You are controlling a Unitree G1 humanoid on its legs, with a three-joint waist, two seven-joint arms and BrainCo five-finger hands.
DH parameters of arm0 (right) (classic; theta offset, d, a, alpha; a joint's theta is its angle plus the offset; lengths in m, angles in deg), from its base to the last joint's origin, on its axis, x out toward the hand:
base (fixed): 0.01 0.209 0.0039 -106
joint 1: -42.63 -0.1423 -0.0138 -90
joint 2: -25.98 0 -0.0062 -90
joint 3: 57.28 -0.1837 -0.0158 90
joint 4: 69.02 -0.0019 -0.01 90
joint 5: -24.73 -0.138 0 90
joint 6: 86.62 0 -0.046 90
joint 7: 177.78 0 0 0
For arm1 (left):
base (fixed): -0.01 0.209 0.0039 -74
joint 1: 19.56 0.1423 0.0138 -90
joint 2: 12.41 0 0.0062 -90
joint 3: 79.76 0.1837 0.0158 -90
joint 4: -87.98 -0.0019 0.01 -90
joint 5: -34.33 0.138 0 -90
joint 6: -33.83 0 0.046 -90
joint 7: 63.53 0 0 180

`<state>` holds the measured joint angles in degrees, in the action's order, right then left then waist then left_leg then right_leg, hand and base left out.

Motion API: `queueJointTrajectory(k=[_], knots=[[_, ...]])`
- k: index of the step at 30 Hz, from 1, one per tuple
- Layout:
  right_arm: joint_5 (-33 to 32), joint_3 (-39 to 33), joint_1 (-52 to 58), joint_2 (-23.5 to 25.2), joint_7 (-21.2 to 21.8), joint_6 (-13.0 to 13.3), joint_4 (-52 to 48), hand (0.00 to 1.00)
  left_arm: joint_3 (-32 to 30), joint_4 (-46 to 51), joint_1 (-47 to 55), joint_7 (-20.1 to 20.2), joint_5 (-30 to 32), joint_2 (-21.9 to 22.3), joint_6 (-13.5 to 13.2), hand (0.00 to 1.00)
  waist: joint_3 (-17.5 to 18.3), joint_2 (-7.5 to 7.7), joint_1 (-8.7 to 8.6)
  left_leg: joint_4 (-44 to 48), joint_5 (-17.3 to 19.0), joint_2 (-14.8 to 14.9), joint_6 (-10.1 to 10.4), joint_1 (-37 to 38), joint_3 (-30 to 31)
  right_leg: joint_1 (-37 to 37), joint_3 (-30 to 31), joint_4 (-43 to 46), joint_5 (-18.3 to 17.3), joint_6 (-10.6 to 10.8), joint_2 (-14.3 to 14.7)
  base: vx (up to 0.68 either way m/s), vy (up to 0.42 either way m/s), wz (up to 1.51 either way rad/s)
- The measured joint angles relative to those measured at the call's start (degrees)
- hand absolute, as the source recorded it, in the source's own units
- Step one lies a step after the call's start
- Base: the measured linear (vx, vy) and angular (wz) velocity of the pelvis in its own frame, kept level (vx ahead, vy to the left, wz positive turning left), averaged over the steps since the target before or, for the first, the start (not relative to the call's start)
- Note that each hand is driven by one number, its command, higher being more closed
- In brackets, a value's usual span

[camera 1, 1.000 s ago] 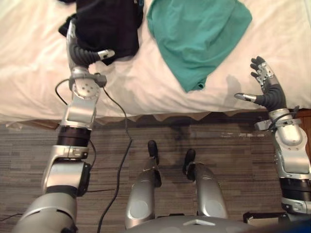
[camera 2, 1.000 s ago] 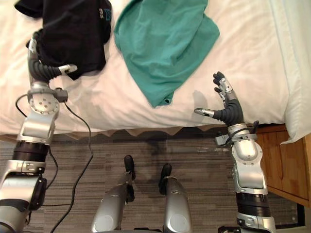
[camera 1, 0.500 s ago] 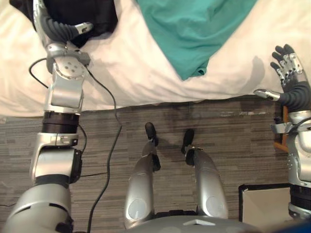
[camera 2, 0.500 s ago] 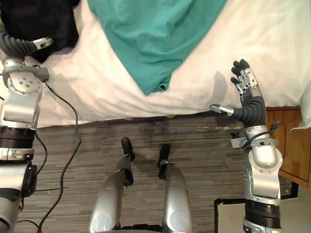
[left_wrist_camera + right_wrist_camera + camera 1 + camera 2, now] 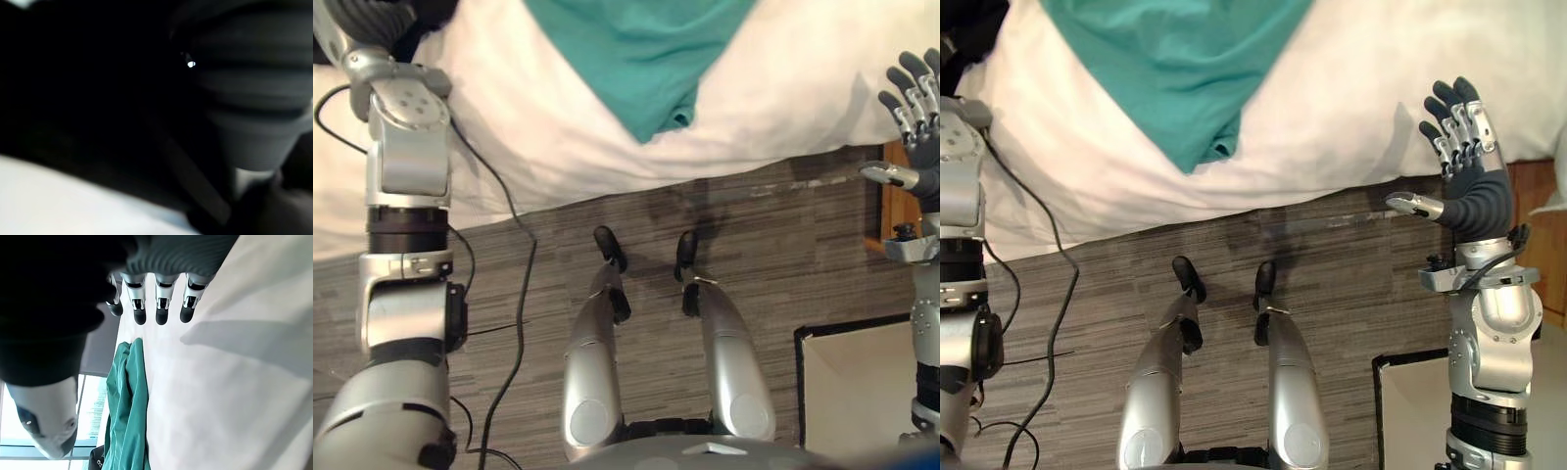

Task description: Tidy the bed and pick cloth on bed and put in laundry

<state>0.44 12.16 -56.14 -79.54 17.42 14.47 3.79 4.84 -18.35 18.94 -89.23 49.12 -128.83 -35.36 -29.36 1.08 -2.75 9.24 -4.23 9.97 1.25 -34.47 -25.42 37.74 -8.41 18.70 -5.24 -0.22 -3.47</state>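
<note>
A teal cloth (image 5: 636, 49) lies spread on the white bed (image 5: 783, 108), one corner near the bed's front edge. A black cloth (image 5: 969, 24) lies on the bed at the far left. My left hand (image 5: 357, 15) is at the black cloth, and dark fabric (image 5: 73, 98) lies close against its ribbed cover (image 5: 249, 98) in the left wrist view. My right hand (image 5: 1464, 147) is raised at the bed's right end, open, fingers (image 5: 161, 303) straight and empty, well right of the teal cloth (image 5: 127, 411).
A dark-rimmed bin (image 5: 1410, 411) with a pale inside stands on the striped grey floor (image 5: 783, 255) at lower right, under my right arm. A wooden nightstand (image 5: 1540, 235) stands beside the bed's right end.
The whole view has swung back from the bed, bringing more floor and the bin into sight. My left hand stays at the black cloth. My right hand, open throughout, is now at the bed's front edge.
</note>
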Motion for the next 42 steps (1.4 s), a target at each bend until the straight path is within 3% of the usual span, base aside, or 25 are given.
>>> queueJointTrajectory(k=[3, 7, 11, 14, 16, 19, 23, 25, 28, 32, 37, 40, 42], knots=[[-0.96, -0.01, 0.42, -1.76, 2.08, 1.53, 0.22, 0.00, -3.08, -0.28, 4.49, 1.69, -0.17, -1.73, -2.28, 1.00, 0.00, 0.00, -0.25, 0.51, 0.95, 0.31, -0.23, 0.91, -3.06, -0.11, 2.95, -1.85, 1.55, 0.40, 0.49, 0.03, 0.011, -0.55], [-2.34, 0.65, 1.82, -3.11, 3.80, 5.34, 1.74, 0.00, -5.55, -3.06, 10.82, 2.87, -1.98, -2.17, -8.98, 1.00, 0.05, -0.09, -1.02, 0.82, 1.78, 0.02, -0.62, 3.29, -5.76, -1.32, 5.63, -2.28, 2.21, 1.09, 0.31, 0.04, 0.008, -0.30], [-1.79, 3.69, 1.78, -3.10, 3.57, 7.04, 3.82, 0.00, -5.19, -5.54, 15.31, 4.17, -6.19, -1.36, -14.84, 1.00, 0.22, -0.38, -1.09, -0.22, 1.78, -0.38, -0.61, 7.31, -6.54, -4.61, 5.99, -2.55, 2.23, 1.13, 0.16, 0.03, -0.010, -0.10], [2.36, 5.65, 1.76, -3.08, 1.50, 8.60, 2.71, 0.00, -6.19, -5.16, 20.69, 7.05, -13.23, 1.44, -19.95, 1.00, 0.52, -0.93, -0.93, -1.19, 1.77, -0.65, -0.61, 10.37, -6.29, -7.59, 5.54, -2.68, 2.19, 1.09, 0.12, 0.00, -0.006, 0.02], [6.01, 7.16, 2.04, -2.74, -0.76, 8.58, 0.18, 0.00, -6.94, -3.20, 27.13, 9.46, -18.47, 5.43, -23.70, 1.00, 2.52, -1.98, -0.90, -2.51, 1.70, -1.13, -0.66, 11.55, -5.46, -8.95, 4.46, -3.08, 2.04, 0.94, -0.12, -0.01, -0.013, 0.14], [10.89, 11.79, 2.98, -1.47, -2.96, 7.44, -2.88, 0.00, -7.72, 1.06, 36.89, 12.30, -24.27, 12.20, -27.17, 1.00, 5.22, -2.42, -0.07, -3.34, 1.43, -1.34, -0.66, 13.45, -4.56, -11.76, 2.98, -4.36, 1.92, 0.80, -0.25, 0.04, -0.021, 0.15], [16.77, 16.58, 4.84, 1.89, -4.99, 3.07, -4.34, 0.00, -7.28, 5.65, 49.06, 16.32, -27.54, 20.52, -28.71, 1.00, 9.67, -1.93, 1.74, -4.51, 0.81, -1.61, -0.15, 15.39, -0.77, -15.73, -0.83, -5.09, 0.65, 0.39, -0.49, 0.04, -0.050, 0.47], [19.02, 16.86, 5.13, 3.59, -6.89, 1.05, -3.70, 0.00, -5.66, 7.29, 54.69, 18.34, -26.95, 24.45, -28.80, 1.00, 11.42, -1.79, 3.69, -5.61, 0.11, -1.90, 0.09, 16.23, 1.28, -17.81, -2.92, -6.23, 0.43, 0.37, -0.51, 0.03, -0.045, 0.48], [22.33, 18.83, 1.25, 4.60, -10.93, -1.46, 3.45, 0.00, -4.73, 7.78, 60.38, 22.31, -25.46, 28.44, -27.86, 1.00, 12.32, -0.98, 5.41, -7.59, -1.80, -2.44, 0.11, 17.21, 5.25, -21.01, -6.38, -8.41, 0.59, 0.41, -0.29, 0.00, -0.029, 0.59], [25.73, 21.36, -6.35, 6.51, -16.31, -5.51, 15.02, 0.00, -4.82, 5.37, 61.83, 29.13, -23.89, 28.55, -26.95, 1.00, 12.26, 1.57, 8.70, -9.25, -3.67, -2.45, 0.19, 17.36, 9.04, -23.41, -8.90, -11.39, 1.72, -0.05, 0.90, -0.02, -0.037, 0.41], [26.95, 22.75, -19.08, 6.76, -21.01, -10.61, 23.00, 0.00, -6.08, 2.52, 61.43, 34.69, -20.82, 28.17, -26.13, 1.00, 11.26, 4.10, 9.84, -12.50, -6.24, -2.98, -0.01, 17.09, 11.30, -24.25, -10.87, -14.65, 3.66, -0.22, 1.75, -0.03, 0.005, 0.17], [28.32, 23.01, -27.45, 4.43, -22.70, -14.49, 28.55, 0.00, -6.09, 1.88, 58.90, 35.83, -20.82, 27.58, -26.48, 1.00, 9.71, 4.64, 10.35, -13.98, -7.54, -3.01, -0.26, 16.47, 12.20, -24.01, -11.79, -16.07, 4.71, -0.25, 1.96, -0.03, 0.020, 0.16], [29.17, 23.68, -31.45, 3.11, -23.20, -15.89, 30.01, 0.00, -6.19, 1.28, 57.36, 35.75, -20.85, 27.25, -26.52, 1.00, 9.15, 4.18, 10.35, -14.41, -8.32, -3.25, -0.61, 14.86, 13.33, -23.04, -12.77, -16.68, 5.30, -0.12, 1.95, -0.03, 0.042, 0.18]])
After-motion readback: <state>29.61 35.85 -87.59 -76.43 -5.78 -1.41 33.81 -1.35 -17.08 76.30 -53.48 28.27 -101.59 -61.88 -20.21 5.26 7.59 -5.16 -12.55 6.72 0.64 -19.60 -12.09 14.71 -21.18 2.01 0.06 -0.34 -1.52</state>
